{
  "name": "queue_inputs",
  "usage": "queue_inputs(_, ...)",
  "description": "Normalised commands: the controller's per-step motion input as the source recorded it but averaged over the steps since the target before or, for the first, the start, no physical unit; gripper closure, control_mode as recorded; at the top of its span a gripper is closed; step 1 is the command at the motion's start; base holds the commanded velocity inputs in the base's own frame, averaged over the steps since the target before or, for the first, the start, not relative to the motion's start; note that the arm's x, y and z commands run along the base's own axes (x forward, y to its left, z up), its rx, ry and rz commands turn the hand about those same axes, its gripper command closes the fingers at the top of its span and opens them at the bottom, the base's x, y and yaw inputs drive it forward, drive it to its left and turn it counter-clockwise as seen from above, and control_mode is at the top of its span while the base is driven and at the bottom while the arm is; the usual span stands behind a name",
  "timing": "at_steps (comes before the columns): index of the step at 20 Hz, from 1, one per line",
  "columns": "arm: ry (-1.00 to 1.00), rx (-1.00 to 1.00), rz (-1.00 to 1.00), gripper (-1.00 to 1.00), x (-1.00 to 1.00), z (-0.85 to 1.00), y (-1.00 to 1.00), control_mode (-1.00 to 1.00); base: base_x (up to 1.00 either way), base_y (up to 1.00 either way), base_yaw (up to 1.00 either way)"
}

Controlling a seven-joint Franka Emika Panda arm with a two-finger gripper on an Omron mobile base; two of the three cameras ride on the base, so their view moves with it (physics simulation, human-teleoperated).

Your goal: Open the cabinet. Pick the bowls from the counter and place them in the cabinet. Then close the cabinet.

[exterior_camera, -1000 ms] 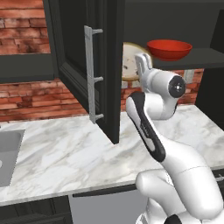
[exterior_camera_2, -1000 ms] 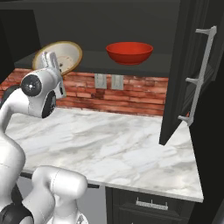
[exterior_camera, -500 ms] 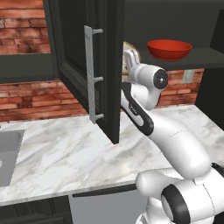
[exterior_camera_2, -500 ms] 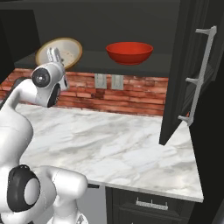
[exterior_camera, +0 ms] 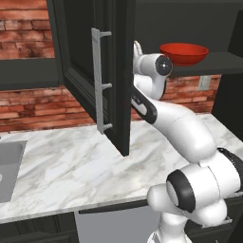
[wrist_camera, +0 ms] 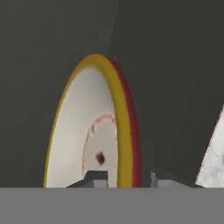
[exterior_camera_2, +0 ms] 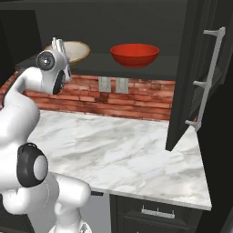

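Note:
The cabinet [exterior_camera: 78, 57] stands open, both doors swung out. On its shelf the glossy red bowl [exterior_camera_2: 134, 54] sits upright, also seen as the red bowl [exterior_camera: 184, 53]. To its left is the tan-rimmed bowl [exterior_camera_2: 76, 51], held tilted in my gripper above the same shelf. My gripper [exterior_camera_2: 58, 45] reaches up to that bowl's near edge; in the left base view the gripper [exterior_camera: 137, 48] pokes out from behind the door edge. In the hand view the tan bowl [wrist_camera: 74, 131] shows its cream inside, and its rim runs between my fingertips [wrist_camera: 96, 178], which hold it.
The white marble counter [exterior_camera: 71, 166] lies below, with a grey sink [exterior_camera: 7, 166] at its left end. The left door's edge hangs close beside my arm; the right door [exterior_camera_2: 191, 68] with its silver handle juts out over the counter. Dark drawers [exterior_camera_2: 157, 211] sit under it.
The arm has swung left and further into the cabinet with the tan bowl. The bowl has gone from tilted on edge to less tilted, and the jaws still hold its rim.

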Motion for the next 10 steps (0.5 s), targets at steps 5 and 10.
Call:
queue_inputs(5,0.15,0.0,0.0,1.0,0.63,0.0,0.14,-1.0,0.0,0.0,0.0)
queue_inputs(10,0.0,0.0,0.0,-1.0,0.47,-0.01,0.13,-1.0,0.0,0.0,0.0)
